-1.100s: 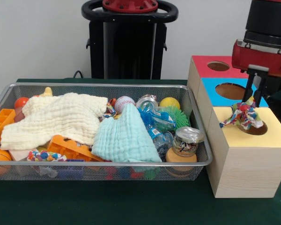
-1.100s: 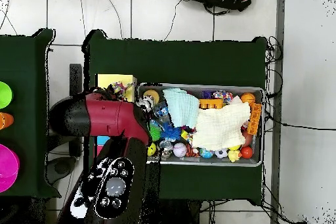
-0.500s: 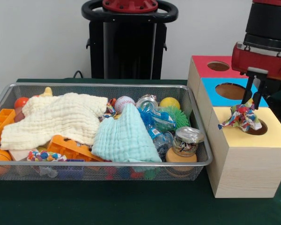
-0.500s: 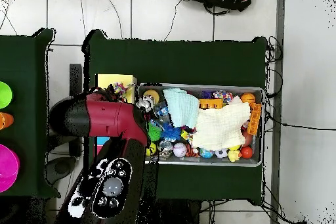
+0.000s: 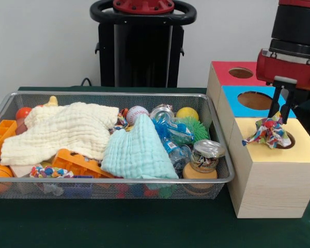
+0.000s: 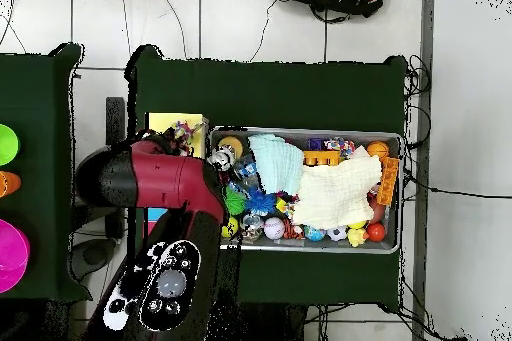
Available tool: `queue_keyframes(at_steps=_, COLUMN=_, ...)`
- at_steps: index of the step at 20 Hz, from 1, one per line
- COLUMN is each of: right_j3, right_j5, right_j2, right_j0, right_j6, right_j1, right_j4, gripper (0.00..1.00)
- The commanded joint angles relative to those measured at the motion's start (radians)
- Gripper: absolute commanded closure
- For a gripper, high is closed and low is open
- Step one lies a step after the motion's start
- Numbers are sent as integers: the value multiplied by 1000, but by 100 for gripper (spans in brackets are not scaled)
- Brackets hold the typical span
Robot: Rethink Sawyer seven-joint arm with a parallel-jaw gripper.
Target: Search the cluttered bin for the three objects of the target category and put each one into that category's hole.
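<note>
Red-and-black arm (button-studded cuff), thin dark end effector.

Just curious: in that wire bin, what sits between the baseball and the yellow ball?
In the front view, a shiny round tin lies between the baseball and the yellow ball, along the bin's far side.

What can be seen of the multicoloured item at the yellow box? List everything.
The item is a crumpled sheet of red, blue, yellow, green and white patterned cloth or paper. It sits at the hole's edge on the yellow box top, partly covering the hole, one corner trailing toward the bin. The gripper is directly over it, fingertips at its top; contact is unclear.
</note>
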Motion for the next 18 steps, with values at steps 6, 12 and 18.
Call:
queue_keyframes(at_steps=6, right_j3=38, right_j5=-72, right_j2=-40, right_j0=64, right_j6=305, right_j1=102, right_j4=85, gripper=100)
queue_keyframes(at_steps=12, right_j3=45, right_j5=-93, right_j2=-50, right_j0=75, right_j6=288, right_j1=113, right_j4=114, gripper=100)
queue_keyframes(at_steps=18, right_j3=91, right_j5=-104, right_j2=-24, right_j0=75, right_j6=265, right_j1=79, right_j4=128, gripper=100)
